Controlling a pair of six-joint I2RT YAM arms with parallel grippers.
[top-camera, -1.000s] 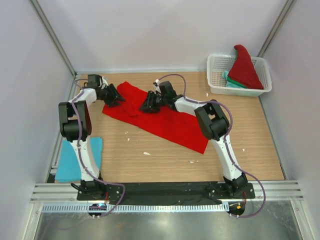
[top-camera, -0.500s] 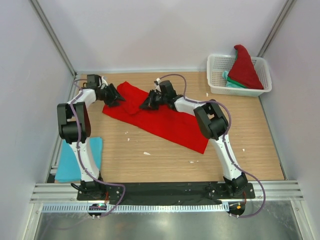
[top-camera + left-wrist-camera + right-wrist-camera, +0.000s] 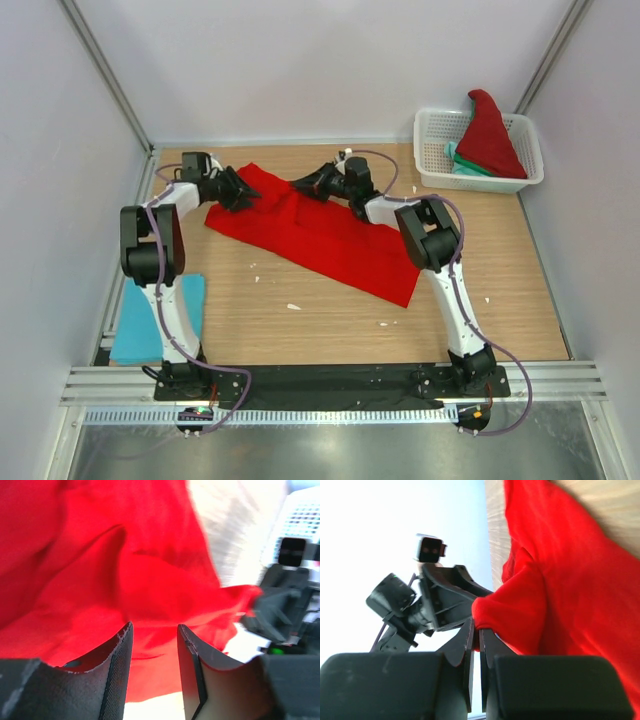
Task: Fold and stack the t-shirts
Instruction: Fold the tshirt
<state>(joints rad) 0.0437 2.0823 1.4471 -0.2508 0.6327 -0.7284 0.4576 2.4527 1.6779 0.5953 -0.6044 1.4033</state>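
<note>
Right gripper point(image 3: 476, 628): I see it nipping red t-shirt point(image 3: 330, 245), far edge.
Left gripper point(image 3: 154, 630): half-parted, cloth just ahead.
Shirt axis: far-left to near-right.

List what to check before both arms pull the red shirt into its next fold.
1. Right fingers pinching the red t-shirt: ok, shut on a bunched edge.
2. Left fingers gripping cloth: not ok, they stand apart with nothing visibly pinched.
3. Shirt lying flat: not ok, its far edge is rumpled between the two arms.
4. Light blue t-shirt out of the way: ok, near left, apart from the red one.
5. White basket out of the way: ok, in the far right corner.
</note>
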